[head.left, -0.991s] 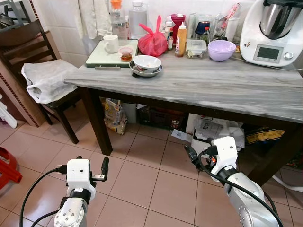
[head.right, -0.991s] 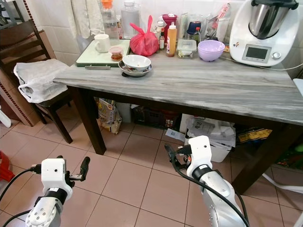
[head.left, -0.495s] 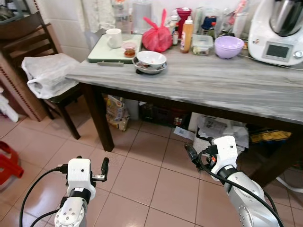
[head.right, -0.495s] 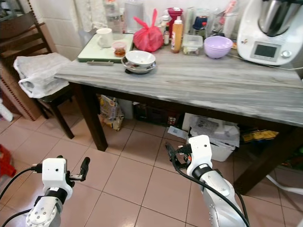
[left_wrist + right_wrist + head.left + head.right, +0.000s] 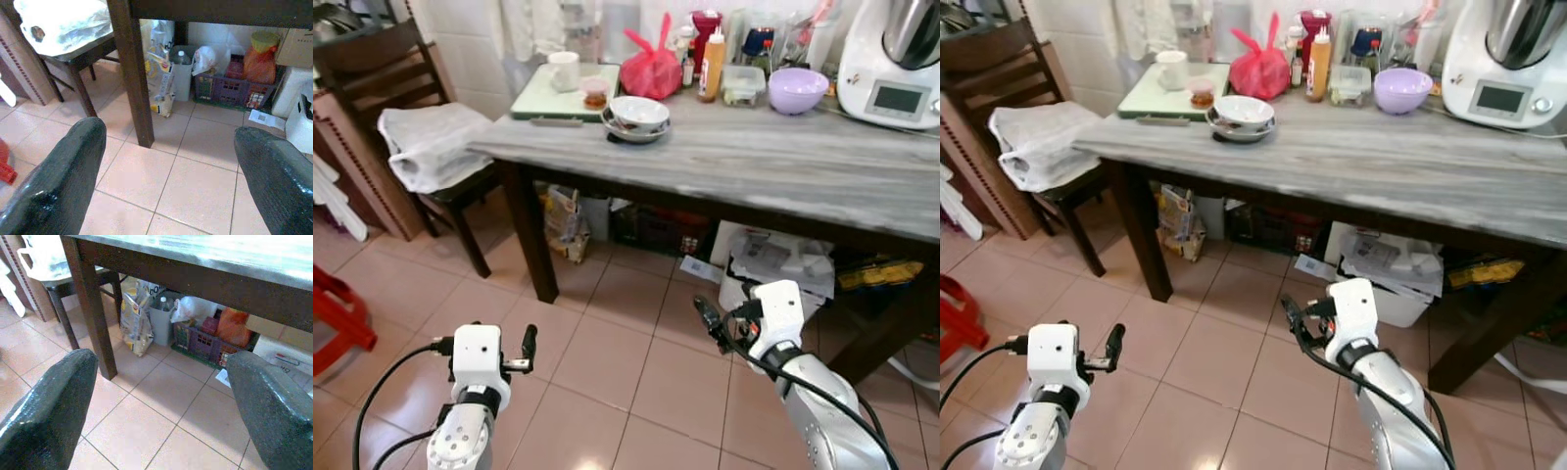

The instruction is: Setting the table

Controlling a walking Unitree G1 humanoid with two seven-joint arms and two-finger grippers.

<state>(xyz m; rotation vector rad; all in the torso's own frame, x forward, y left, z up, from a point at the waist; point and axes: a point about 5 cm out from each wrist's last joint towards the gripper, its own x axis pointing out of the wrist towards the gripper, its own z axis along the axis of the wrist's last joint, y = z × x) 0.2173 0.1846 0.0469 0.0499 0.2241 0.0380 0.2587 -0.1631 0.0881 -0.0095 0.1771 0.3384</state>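
A grey wooden table (image 5: 783, 171) stands ahead of me. On its far left part sits a stack of white bowls on a plate (image 5: 639, 116). Behind it a white cup (image 5: 565, 70) stands on a pale green board (image 5: 543, 102). A purple bowl (image 5: 797, 90) sits further right. My left gripper (image 5: 529, 340) hangs low over the floor tiles, open and empty, with both black fingers (image 5: 58, 181) spread wide. My right gripper (image 5: 706, 313) is also low, in front of the table, open with nothing between its fingers (image 5: 49, 406).
A red bag (image 5: 652, 67), bottles and a white kitchen machine (image 5: 901, 59) line the back of the table. A dark chair with a white bag (image 5: 435, 147) stands at the table's left. A red stool (image 5: 337, 318) is at my left. Bags and boxes (image 5: 227, 78) sit under the table.
The whole view has shifted, so the camera has moved; more floor shows on the left. Both grippers keep the same pose and stay open. Nothing on the table has moved.
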